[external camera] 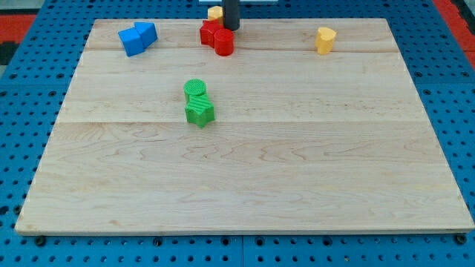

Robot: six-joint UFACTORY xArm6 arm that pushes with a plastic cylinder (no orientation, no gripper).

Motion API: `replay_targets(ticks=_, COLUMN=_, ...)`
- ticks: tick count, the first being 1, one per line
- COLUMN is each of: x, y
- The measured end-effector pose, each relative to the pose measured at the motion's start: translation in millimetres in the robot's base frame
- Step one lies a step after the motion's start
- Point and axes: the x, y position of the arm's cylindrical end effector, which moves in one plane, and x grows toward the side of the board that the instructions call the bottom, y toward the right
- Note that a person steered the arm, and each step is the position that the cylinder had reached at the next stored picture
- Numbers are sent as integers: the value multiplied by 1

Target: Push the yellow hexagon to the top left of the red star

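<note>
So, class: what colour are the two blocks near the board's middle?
Both blocks are green, clearest in the camera view.

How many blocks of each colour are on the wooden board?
Blue: 2, touching
Red: 2, touching
Green: 2, touching
Yellow: 2, apart
Total: 8 blocks
My tip sits just right of the top yellow block.

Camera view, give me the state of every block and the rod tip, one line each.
Small yellow hexagon block: at the wooden board's top edge, beside my tip.
Red blocks: two, touching.
Blue blocks: two, touching.
Green blocks: two, touching.
Yellow block at the view's right: alone.
</note>
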Motion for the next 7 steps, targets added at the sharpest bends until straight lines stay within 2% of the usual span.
replay_targets(ticks=1, x=-6, y=34)
replay_targets(ticks=2, x=-23, y=12)
replay_targets(ticks=3, x=-24, y=-42)
replay_targets(ticks=4, x=-16, y=-91)
replay_targets(ticks=5, x=-1, y=-114)
replay_targets(ticks=7, x=46, y=-134)
